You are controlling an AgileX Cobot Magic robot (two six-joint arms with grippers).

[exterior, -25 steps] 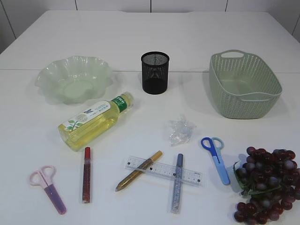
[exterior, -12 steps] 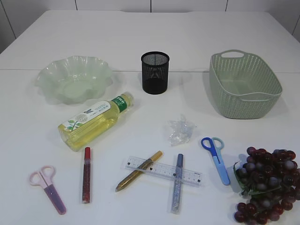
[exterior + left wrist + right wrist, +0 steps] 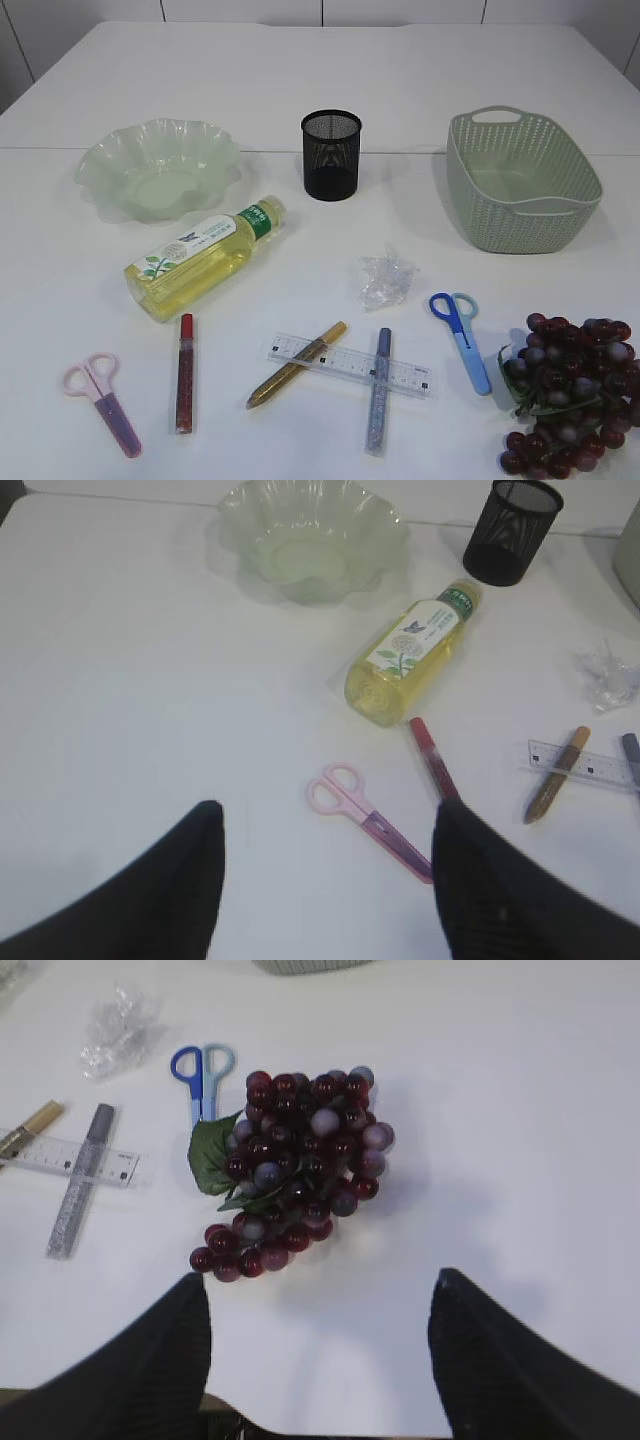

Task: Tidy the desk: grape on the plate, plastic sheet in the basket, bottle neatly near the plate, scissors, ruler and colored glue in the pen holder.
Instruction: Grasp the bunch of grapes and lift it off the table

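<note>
Centrally, mesh pen holder, woven basket (ribbed), scalloped plate

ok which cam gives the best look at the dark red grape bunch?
Right wrist view: the whole dark red grape bunch with its green leaf sits mid-frame, seen from above. The exterior view shows it only at the bottom right corner, cut off by the frame edge. The left wrist view does not show it.

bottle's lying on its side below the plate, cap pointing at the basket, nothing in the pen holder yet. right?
Not quite. The bottle does lie on its side below the plate, but its cap points toward the pen holder, not the basket. The exterior view shows it. No item shows in the holder.
</note>
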